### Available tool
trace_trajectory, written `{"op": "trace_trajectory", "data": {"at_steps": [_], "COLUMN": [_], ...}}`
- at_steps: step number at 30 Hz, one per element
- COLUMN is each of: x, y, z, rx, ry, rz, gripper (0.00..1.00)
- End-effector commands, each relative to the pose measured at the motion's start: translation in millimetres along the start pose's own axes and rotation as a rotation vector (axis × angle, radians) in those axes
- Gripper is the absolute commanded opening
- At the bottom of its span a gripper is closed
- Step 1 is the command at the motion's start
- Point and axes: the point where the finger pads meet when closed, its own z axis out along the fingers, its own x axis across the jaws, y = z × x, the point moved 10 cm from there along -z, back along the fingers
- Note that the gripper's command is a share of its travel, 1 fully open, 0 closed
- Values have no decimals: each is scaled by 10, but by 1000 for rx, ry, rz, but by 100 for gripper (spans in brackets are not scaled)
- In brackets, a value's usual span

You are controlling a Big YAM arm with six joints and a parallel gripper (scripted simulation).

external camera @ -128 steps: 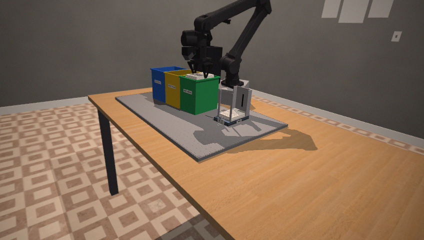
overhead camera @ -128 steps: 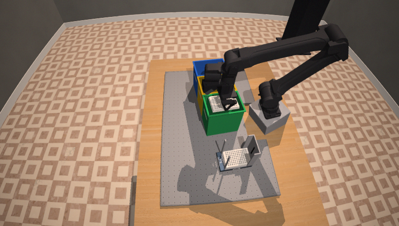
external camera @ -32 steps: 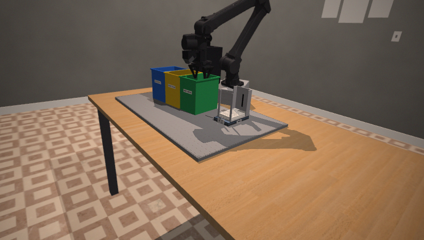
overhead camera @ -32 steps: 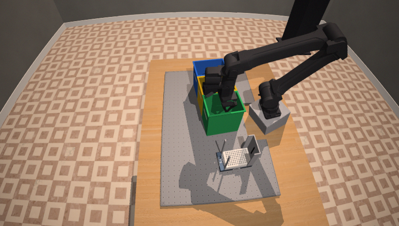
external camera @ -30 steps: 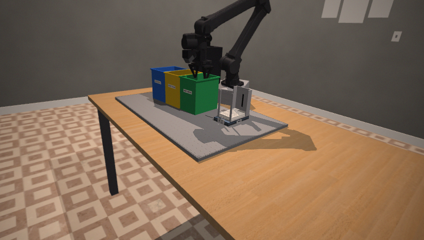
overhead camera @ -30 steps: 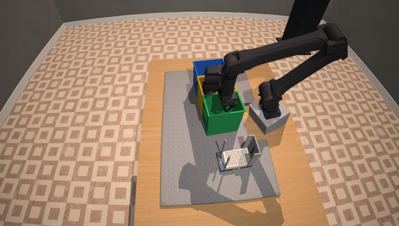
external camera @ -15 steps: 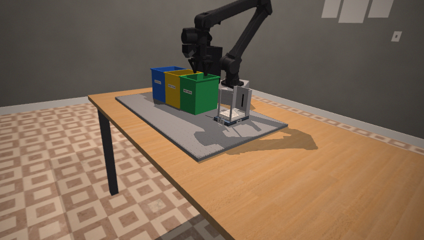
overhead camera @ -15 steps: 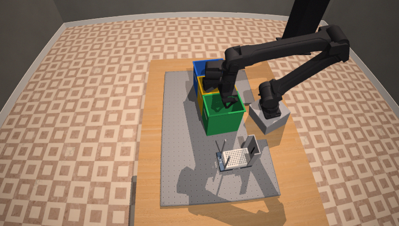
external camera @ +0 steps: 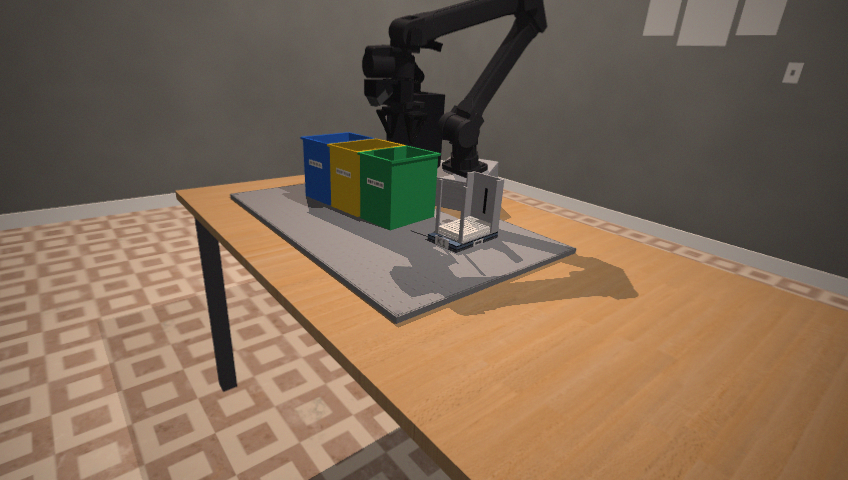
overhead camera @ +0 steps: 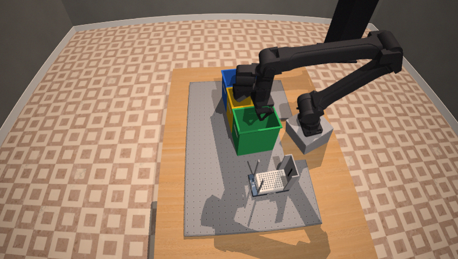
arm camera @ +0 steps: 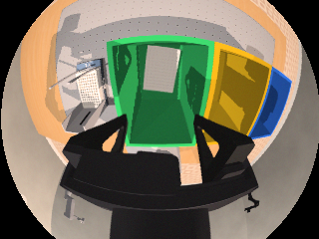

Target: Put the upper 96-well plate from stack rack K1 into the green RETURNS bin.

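The green bin [overhead camera: 257, 129] stands upright at the near end of the row of three; it also shows in the exterior view [external camera: 397, 187]. In the wrist view a pale rectangular plate [arm camera: 161, 68] lies at the bottom of the green bin [arm camera: 162, 94]. My gripper [overhead camera: 262, 114] is open and empty, just above the bin's far rim, with its fingers spread over the opening. The stack rack K1 [overhead camera: 276, 179] stands on the grey mat nearer the front, with one white 96-well plate [overhead camera: 269, 181] in its lowest level, also seen in the exterior view [external camera: 464, 227].
The yellow bin [overhead camera: 237, 102] and the blue bin [overhead camera: 228, 78] stand upright right behind the green one, touching in a row. The arm's grey base block [overhead camera: 308, 133] sits to the right of the bins. Thin rack posts [overhead camera: 254, 167] rise at the rack's left side.
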Motion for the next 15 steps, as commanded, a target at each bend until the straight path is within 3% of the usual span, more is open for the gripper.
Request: {"op": "trace_trajectory", "data": {"at_steps": [1,15], "x": [-15,-6], "y": [126,135], "z": [-324,-348], "rx": [-69,-69], "ry": [-11,-10], "rz": [-13,-18], "gripper": [82,82]}}
